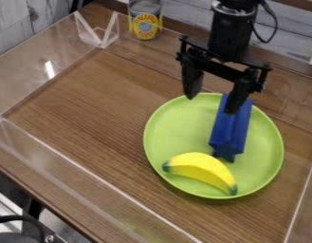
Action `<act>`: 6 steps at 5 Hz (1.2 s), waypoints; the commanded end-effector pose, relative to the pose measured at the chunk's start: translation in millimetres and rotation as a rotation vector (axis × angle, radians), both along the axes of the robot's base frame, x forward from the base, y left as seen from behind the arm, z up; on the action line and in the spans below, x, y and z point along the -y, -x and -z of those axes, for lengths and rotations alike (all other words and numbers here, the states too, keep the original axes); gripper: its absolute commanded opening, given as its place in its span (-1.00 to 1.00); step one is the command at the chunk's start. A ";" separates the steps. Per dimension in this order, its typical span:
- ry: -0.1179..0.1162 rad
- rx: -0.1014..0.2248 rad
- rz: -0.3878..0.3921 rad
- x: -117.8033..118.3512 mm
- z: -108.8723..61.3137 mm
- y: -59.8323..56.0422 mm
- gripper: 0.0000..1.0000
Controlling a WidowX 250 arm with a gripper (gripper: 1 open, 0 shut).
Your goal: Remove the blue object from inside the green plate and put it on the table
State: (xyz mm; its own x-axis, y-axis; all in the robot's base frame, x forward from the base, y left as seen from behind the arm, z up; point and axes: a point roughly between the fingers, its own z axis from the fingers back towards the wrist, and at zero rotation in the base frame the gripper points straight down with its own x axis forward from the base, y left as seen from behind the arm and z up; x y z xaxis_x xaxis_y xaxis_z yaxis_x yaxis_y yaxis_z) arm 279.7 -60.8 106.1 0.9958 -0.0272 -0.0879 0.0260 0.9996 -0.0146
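Tool [220, 87] open, hiding blue object [230, 129] far end.

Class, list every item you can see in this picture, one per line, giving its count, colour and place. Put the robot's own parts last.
plate: one, lime green, on the table's right side
block: one, dark blue, lying in the plate's right half
banana: one, yellow, in the plate's near part
can: one, yellow with a label, at the back beyond the table
table: one, brown wood grain, with clear plastic walls round its edges
gripper: one, black, open, pointing down above the block's far end
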 end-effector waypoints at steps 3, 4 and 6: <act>0.025 0.061 0.019 21.9 1.3 -2.3 1.00; 0.025 0.065 0.027 26.3 8.9 -3.0 1.00; 0.026 0.081 0.024 29.7 24.1 -7.1 1.00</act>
State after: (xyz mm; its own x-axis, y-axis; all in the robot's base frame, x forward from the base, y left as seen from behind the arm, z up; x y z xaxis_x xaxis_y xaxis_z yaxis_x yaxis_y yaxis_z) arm 283.6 -87.4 72.8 0.9982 -0.0427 -0.0417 0.0414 0.9987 -0.0308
